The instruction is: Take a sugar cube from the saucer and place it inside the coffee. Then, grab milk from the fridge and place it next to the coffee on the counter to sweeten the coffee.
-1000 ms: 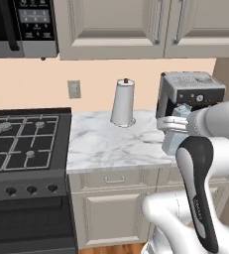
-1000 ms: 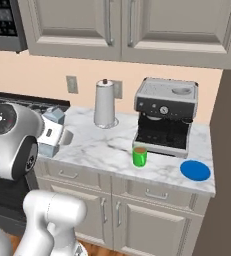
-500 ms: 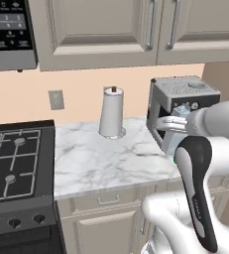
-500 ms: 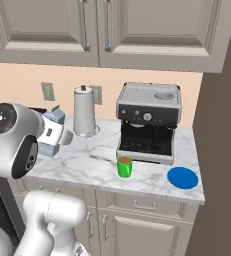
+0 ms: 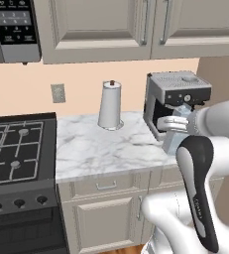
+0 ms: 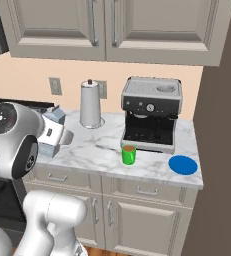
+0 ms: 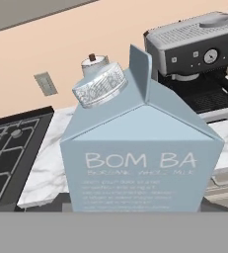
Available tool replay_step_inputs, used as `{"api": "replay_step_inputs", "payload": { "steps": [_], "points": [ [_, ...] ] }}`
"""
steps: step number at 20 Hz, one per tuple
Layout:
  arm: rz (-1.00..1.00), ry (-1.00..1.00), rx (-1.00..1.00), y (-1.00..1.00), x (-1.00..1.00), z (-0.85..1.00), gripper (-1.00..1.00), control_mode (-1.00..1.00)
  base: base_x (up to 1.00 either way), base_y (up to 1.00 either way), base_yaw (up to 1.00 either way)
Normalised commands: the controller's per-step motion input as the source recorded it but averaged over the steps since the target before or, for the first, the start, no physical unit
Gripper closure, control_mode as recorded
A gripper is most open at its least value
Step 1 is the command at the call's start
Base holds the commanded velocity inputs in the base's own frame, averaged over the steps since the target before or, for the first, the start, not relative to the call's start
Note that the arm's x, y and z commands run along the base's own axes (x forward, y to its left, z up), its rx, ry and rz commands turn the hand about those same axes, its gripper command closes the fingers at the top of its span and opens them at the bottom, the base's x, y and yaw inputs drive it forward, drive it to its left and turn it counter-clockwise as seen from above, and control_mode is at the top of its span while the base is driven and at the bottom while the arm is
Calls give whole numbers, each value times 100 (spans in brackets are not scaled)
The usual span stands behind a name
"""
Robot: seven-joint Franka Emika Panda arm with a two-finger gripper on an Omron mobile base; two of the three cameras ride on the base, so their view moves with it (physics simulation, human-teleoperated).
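The milk (image 7: 140, 158) is sitting close before the hand cam, filling the centre and lower part of that frame; it is a pale blue carton w/ a ribbed round cap at the upper left of its sloped top and printed letters on the front face. In the right base view the same carton (image 6: 51, 131) is showing at the left edge, middle height, just beside the big white arm joint, above the left end of the counter (image 6: 107, 155); in the left base view a pale blue piece of it (image 5: 173, 140) is peeking out at right-centre, under the white gripper (image 5: 173, 124). The gripper is clamped on the milk, jaws standing wide on the carton's sides; the fingertips themselves are hidden, so I am judging by the carton being carried off the surface.

The coffee (image 6: 129, 155) is standing upright in the centre of the right base view, on the marble, just in front of the espresso machine (image 6: 151, 114); brown liquid is showing at its top. The saucer (image 6: 183, 165) is lying flat at right-centre, near the counter's right end, apart from the mug; whether a sugar cube is on it I cannot tell. A paper-towel roll (image 6: 90, 105) is standing left of the machine, near the back wall; the stove (image 5: 14, 154) is occupying the lower left of the left base view.
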Motion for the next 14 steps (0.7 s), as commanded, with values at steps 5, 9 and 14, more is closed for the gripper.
{"api": "replay_step_inputs", "payload": {
  "steps": [5, 9, 14],
  "points": [
    [-1, 0, 0, 0, 6, 0, 100, -100, 0, 0, 0],
    [-24, 0, -9, 0, 69, -10, 100, -100, 0, 0, 0],
    [-38, 0, -21, 14, 50, -36, 100, -100, 0, 0, 0]
  ]
}}
